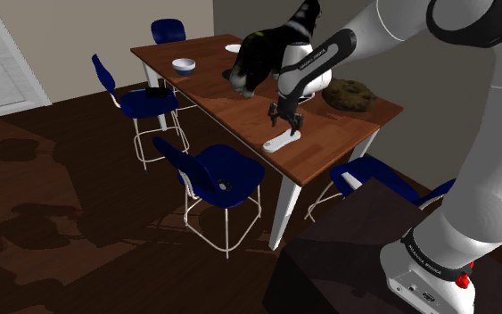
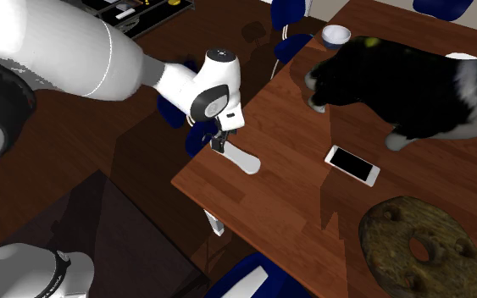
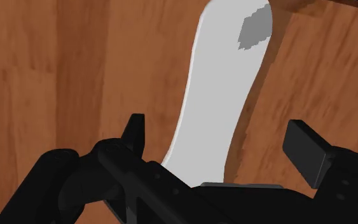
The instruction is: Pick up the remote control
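The remote control (image 1: 283, 139) is a plain white, slightly curved bar lying flat on the wooden table (image 1: 240, 107), close to its front edge. My black gripper (image 1: 286, 122) hangs straight down right over it, open. In the wrist view the remote (image 3: 225, 95) runs away from the hand between the two fingers, and the gripper (image 3: 219, 130) straddles its near end without touching it. From the second exterior view the gripper (image 2: 220, 144) sits over the end of the remote (image 2: 245, 159) farther from the table edge.
A large black-and-white cat (image 2: 414, 80) stands on the table behind the remote. A phone (image 2: 352, 164), a brown ring-shaped object (image 2: 418, 250) and a bowl (image 1: 184, 65) also lie there. Blue chairs (image 1: 218, 174) line the table's near side.
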Tool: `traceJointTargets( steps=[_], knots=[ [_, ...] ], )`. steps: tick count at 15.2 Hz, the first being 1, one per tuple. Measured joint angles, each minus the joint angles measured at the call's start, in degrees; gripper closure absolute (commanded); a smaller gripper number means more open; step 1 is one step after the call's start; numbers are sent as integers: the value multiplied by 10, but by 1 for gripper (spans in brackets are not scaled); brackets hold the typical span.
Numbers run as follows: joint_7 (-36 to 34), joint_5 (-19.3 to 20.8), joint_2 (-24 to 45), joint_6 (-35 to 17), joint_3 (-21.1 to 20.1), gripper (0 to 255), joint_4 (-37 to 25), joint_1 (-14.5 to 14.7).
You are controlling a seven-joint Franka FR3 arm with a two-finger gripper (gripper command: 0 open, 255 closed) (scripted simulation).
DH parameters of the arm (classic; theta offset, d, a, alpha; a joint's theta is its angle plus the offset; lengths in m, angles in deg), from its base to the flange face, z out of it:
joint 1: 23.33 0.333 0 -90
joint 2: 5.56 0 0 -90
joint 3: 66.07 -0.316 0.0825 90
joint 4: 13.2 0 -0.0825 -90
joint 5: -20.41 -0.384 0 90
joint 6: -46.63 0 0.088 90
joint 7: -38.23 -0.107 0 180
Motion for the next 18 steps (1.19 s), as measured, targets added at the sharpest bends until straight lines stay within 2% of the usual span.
traceJointTargets(
  steps=[2,10,11,18],
  knots=[
    [-20,-3,30,-5,10,0,-24,-2],
    [-33,2,85,-49,19,0,-34,1],
    [-33,3,88,-51,20,255,-36,1],
    [-34,3,90,-52,20,255,-37,1]
  ],
)
